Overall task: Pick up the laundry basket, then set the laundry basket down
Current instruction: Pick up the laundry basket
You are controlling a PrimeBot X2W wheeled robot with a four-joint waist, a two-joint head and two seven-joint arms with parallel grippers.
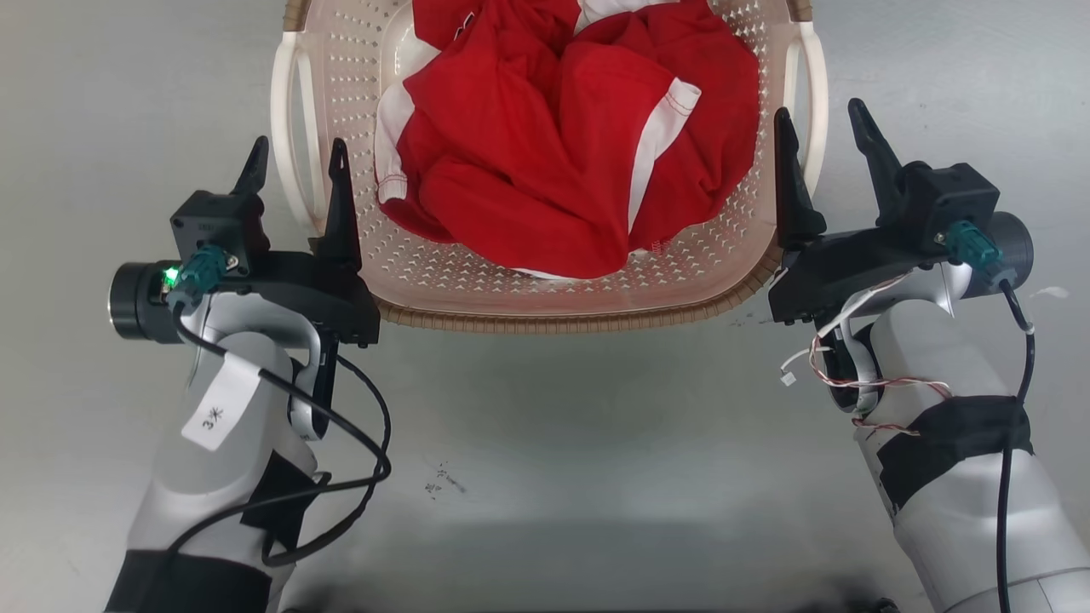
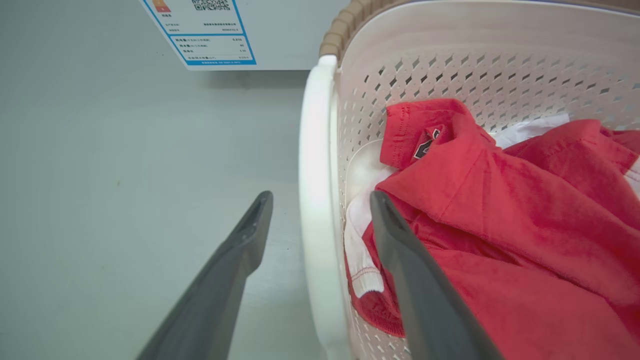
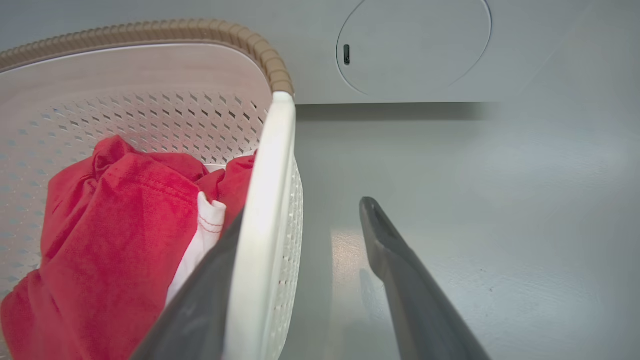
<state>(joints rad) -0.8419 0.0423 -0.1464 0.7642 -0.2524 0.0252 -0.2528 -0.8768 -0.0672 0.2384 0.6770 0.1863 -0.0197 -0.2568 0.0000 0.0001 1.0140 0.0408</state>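
The laundry basket (image 1: pixel 545 319), pale perforated plastic with a brown woven-look rim, lies at the top middle of the head view on the grey floor. A crumpled red and white garment (image 1: pixel 545 162) fills it. My left gripper (image 1: pixel 296 153) is open, one finger outside the basket's white left handle (image 1: pixel 285 145) and one inside the wall. My right gripper (image 1: pixel 819 115) is open in the same way around the right handle (image 1: pixel 816 77). In the left wrist view the handle (image 2: pixel 315 175) runs between my two fingers. In the right wrist view the handle (image 3: pixel 265 200) hides part of the inner finger.
A white appliance with a blue-bordered label (image 2: pixel 215 30) stands beyond the basket in the left wrist view. Its round panel (image 3: pixel 415 45) is in the right wrist view. Bare grey floor (image 1: pixel 545 477) stretches between my arms and to both sides of the basket.
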